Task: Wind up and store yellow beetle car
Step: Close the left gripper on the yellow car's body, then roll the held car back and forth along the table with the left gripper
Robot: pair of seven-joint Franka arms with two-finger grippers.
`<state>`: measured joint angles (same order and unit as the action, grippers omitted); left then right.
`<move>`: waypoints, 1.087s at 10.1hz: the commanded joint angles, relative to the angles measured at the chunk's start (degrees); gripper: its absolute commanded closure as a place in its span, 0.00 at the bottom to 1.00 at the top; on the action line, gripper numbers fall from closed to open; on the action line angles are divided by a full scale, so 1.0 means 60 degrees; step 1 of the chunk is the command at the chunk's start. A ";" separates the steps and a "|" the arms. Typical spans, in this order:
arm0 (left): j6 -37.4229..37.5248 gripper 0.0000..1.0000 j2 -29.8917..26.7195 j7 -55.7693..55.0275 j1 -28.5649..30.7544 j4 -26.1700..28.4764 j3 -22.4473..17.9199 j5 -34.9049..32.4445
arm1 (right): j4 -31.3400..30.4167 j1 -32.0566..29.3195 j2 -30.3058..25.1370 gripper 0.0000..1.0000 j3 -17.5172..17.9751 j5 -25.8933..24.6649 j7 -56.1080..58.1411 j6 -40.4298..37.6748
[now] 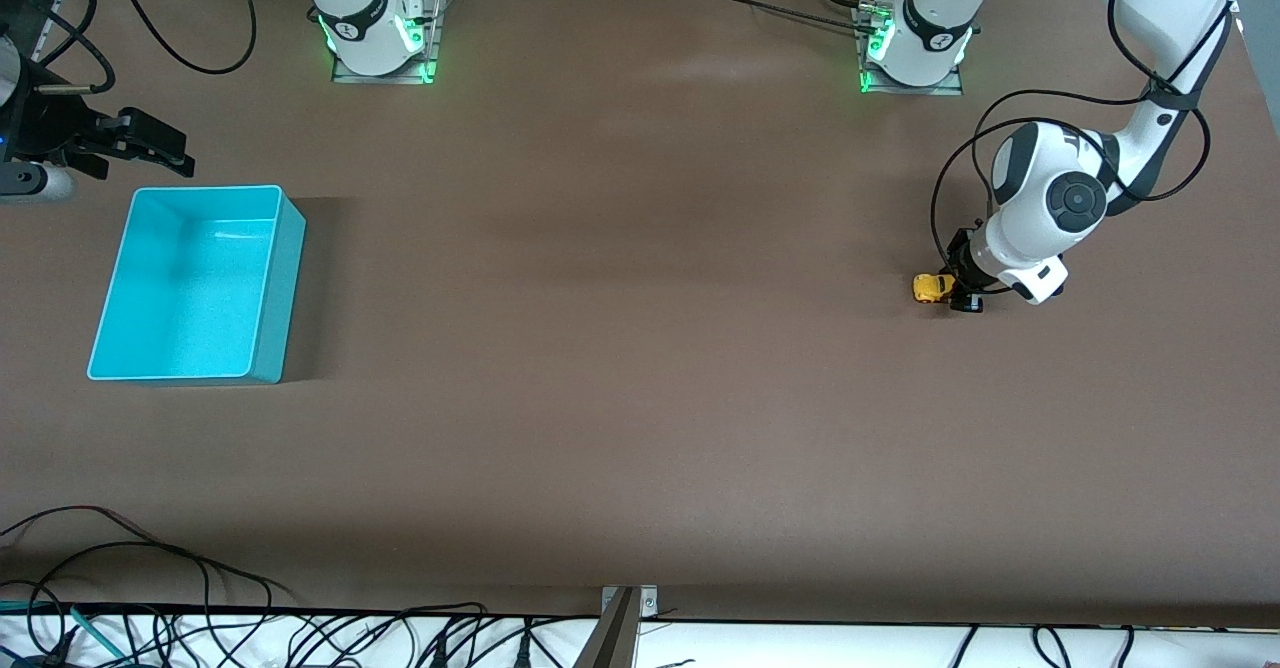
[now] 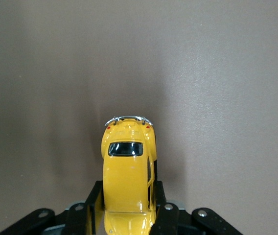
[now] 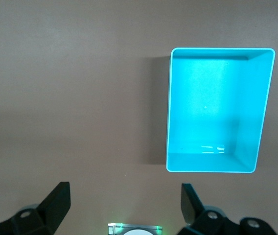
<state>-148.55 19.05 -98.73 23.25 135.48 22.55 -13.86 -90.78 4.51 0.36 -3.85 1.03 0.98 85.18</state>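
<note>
Left pincer [image 2: 127, 215] clenched on small yellow beetle-shaped toy car [image 2: 127, 174] on brown table [image 1: 640, 348]. Right pincer [image 3: 124, 205] released, waiting near turquoise plastic bin [image 3: 217, 112].

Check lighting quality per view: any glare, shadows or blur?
Front view: soft pale sheen on the table; the bin casts a shadow. Left wrist view: car sharp, faint shadow beside it, left gripper shut on it. Right wrist view: small glint on the bin floor, right gripper open.
</note>
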 commanded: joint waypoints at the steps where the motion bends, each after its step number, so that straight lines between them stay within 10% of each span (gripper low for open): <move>1: 0.0017 1.00 -0.0273 -0.0375 -0.0023 -0.0182 0.0080 -0.0400 | 0.0116 0.0010 0.0028 0.00 -0.0032 0.0077 0.0144 -0.0003; 6: 0.0033 1.00 -0.0086 -0.2775 -0.0387 -0.0490 0.1822 -0.0371 | 0.0116 0.0010 0.0028 0.00 -0.0032 0.0077 0.0144 0.0056; 11: -0.0055 1.00 0.1262 -0.3233 -0.1005 -0.1266 0.1707 -0.0415 | 0.0116 0.0010 0.0042 0.00 -0.0032 0.0077 0.0144 0.0100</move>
<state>-148.75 23.52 -116.82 16.85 130.29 33.09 -13.89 -90.78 4.52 0.40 -3.84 1.03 0.98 85.74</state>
